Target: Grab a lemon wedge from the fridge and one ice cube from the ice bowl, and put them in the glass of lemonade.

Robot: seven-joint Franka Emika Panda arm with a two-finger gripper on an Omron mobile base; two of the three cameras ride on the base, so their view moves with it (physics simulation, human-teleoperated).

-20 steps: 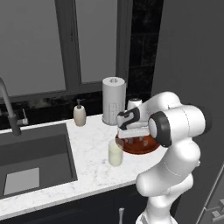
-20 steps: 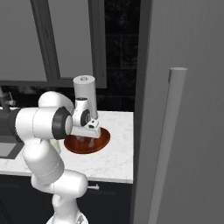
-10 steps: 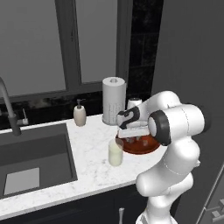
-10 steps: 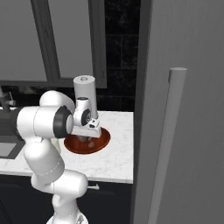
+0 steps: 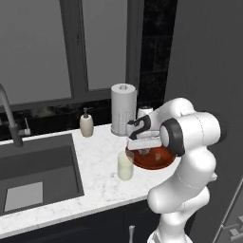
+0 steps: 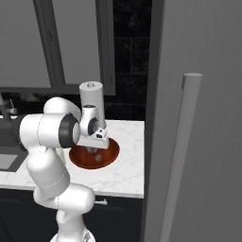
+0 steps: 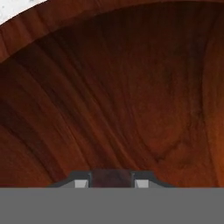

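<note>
- The gripper [image 5: 144, 151] hung down inside the wide, shallow, glossy reddish-brown ice bowl [image 5: 161, 160], which sat on the white marbled table [image 5: 97, 180] in front of the tall white paper-towel roll [image 5: 123, 109].
- Key relation: the small clear tumbler of pale lemonade [image 5: 125, 165] stood just beside the bowl's rim, on the sink side of it. Judged: a carry to the glass would be short, sideways over the rim.
- Hand view: the two dark fingers [image 7: 79, 183] stood close together, with a see-through ice cube between them, low over the bowl's grained floor [image 7: 131, 100].
- The clear ice cube could be made out between them; whether they gripped it could not be told.
- The matte grey fridge [image 6: 198, 118] stood shut at the table's end; the lemon wedge was presumably inside.
</note>
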